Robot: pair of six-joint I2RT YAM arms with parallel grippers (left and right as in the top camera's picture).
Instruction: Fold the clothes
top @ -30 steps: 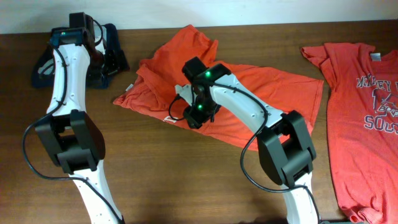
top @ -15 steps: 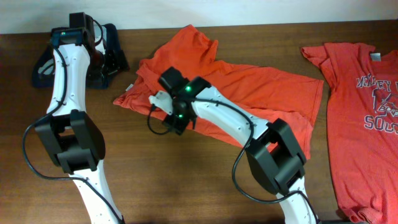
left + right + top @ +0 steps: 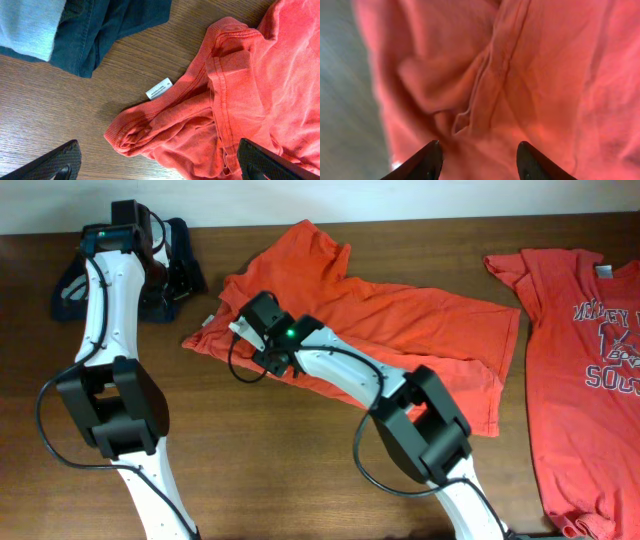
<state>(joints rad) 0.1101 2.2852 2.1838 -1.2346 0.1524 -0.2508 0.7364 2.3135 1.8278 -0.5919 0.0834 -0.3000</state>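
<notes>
Orange-red T-shirt (image 3: 420,320) is lying crumpled. I'm holding the right claw (image 3: 479,145) spread above its bunched edge, aiming to pinch one layer cleanly.

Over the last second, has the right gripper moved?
Yes. The right gripper moved left across the crumpled orange T-shirt, toward its left edge, away from the flat printed T-shirt.

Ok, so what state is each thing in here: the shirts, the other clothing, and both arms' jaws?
Centre T-shirt: crumpled, not folded, spread unevenly on the table.
Right T-shirt: laid out flat, print up, not folded.
Dark blue garment: bunched up at the far left.
Left arm: jaws wide open, empty.
Right arm: jaws apart over the centre T-shirt's rumpled left edge, nothing visibly pinched.
</notes>
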